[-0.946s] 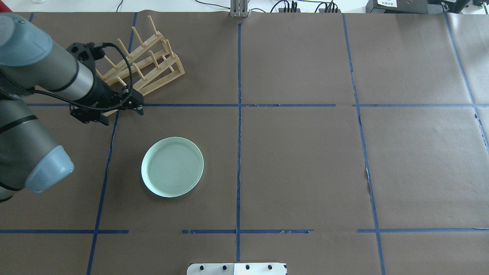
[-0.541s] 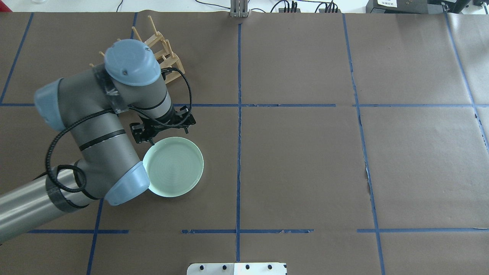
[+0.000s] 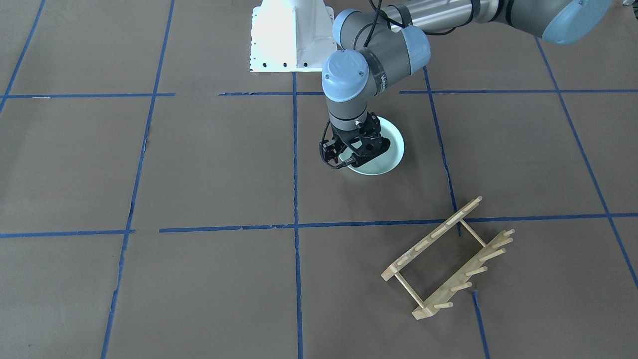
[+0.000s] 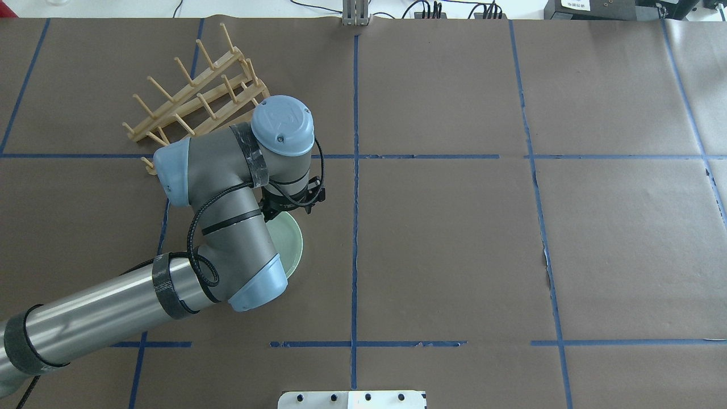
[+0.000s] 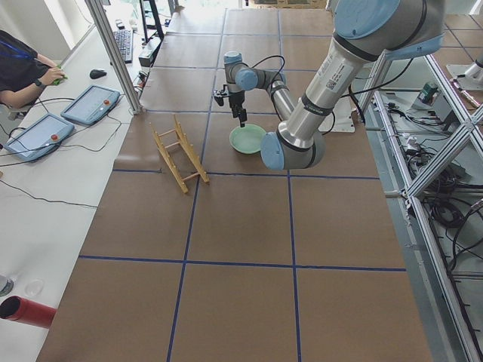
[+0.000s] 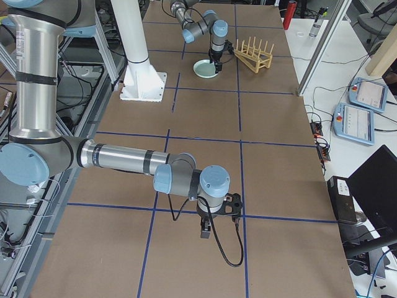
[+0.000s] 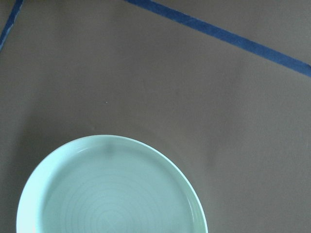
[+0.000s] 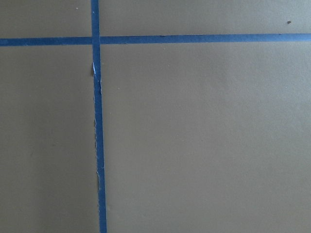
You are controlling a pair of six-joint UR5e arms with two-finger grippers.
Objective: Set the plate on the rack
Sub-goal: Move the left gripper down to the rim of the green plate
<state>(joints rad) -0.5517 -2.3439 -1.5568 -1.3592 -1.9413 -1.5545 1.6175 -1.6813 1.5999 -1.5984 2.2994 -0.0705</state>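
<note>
The pale mint-green plate (image 3: 391, 149) lies flat on the brown paper; the left arm hides much of it in the overhead view (image 4: 291, 244), and its far part fills the lower left wrist view (image 7: 112, 194). My left gripper (image 3: 360, 160) points straight down just above the plate's rim on the rack side, jaws apart and holding nothing. The light-wood rack (image 3: 448, 259) stands empty beyond the plate, also in the overhead view (image 4: 199, 99). My right gripper (image 6: 214, 223) hangs over bare paper far from both; I cannot tell whether it is open or shut.
Blue tape lines (image 4: 355, 170) divide the brown paper into squares. The white robot base (image 3: 291, 37) stands at the table's near edge. An operator with tablets (image 5: 45, 121) sits beyond the far edge. The right wrist view shows only paper and tape (image 8: 97, 121).
My left arm has swung from beside the rack toward the plate. Its gripper has moved from the plate's left far rim to above the far rim and now covers more of the plate.
</note>
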